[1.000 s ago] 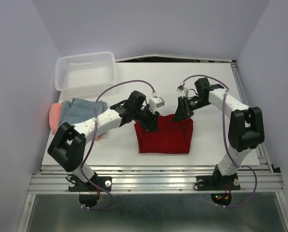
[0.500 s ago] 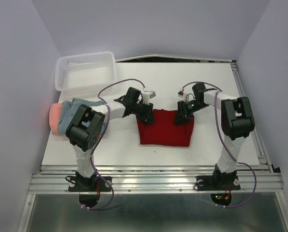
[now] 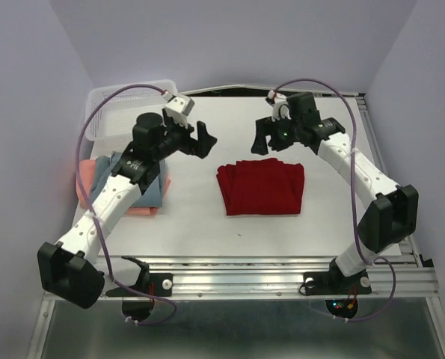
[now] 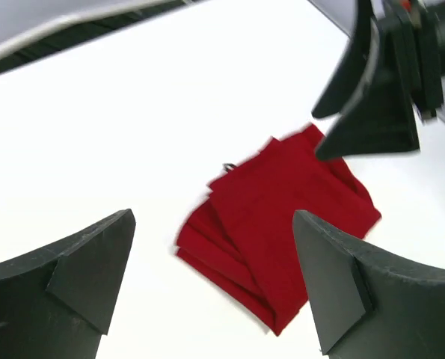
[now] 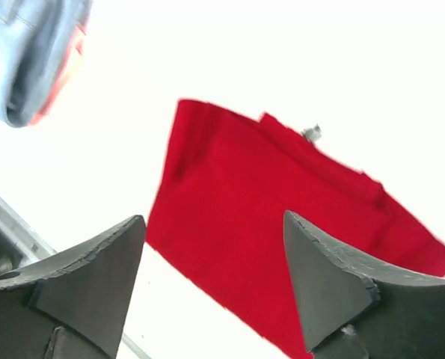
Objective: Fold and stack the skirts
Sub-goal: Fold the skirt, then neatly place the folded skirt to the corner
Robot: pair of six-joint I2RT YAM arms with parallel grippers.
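Note:
The dark red skirt (image 3: 261, 188) lies folded into a rectangle at the middle of the table, and neither gripper touches it. My left gripper (image 3: 204, 142) hovers behind its left corner, open and empty. Open and empty too, my right gripper (image 3: 263, 143) hangs behind its far edge. In the left wrist view the red skirt (image 4: 282, 224) lies below the spread fingers (image 4: 65, 277). It shows the same way in the right wrist view, as red cloth (image 5: 282, 224) below that gripper. At the table's left the blue-grey skirt (image 3: 136, 179) lies folded on the salmon-pink skirt (image 3: 86, 176).
A white mesh basket (image 3: 102, 97) stands at the back left, partly behind my left arm. The white table (image 3: 207, 221) ends at a metal rail along the near edge. Purple walls close in the left, right and back sides.
Both grippers have let go of the dark red skirt, opened wide and risen away toward the back. The left arm swung left. The red skirt now lies flat and folded.

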